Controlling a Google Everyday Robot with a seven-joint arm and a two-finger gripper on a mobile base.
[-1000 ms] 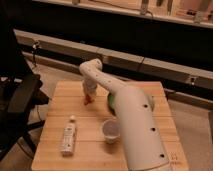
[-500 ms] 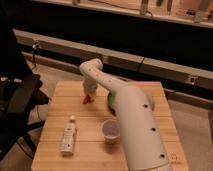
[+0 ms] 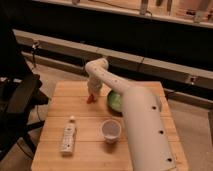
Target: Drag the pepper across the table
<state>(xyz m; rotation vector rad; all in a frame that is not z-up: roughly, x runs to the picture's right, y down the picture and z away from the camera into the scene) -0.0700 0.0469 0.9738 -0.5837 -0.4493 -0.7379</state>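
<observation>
The small red-orange pepper [image 3: 90,98] lies on the light wooden slatted table [image 3: 75,107], in the far middle part, left of the green bowl. My white arm reaches from the lower right over the table. My gripper [image 3: 92,91] points down right over the pepper and touches its top. The wrist hides little of the gripper.
A round green bowl [image 3: 116,101] sits just right of the pepper, partly behind my arm. A white cup [image 3: 111,130] stands near the front middle. A white bottle [image 3: 68,137] lies at the front left. A dark chair [image 3: 17,102] stands left of the table.
The gripper and the pepper have shifted slightly to the right. The other things have not moved.
</observation>
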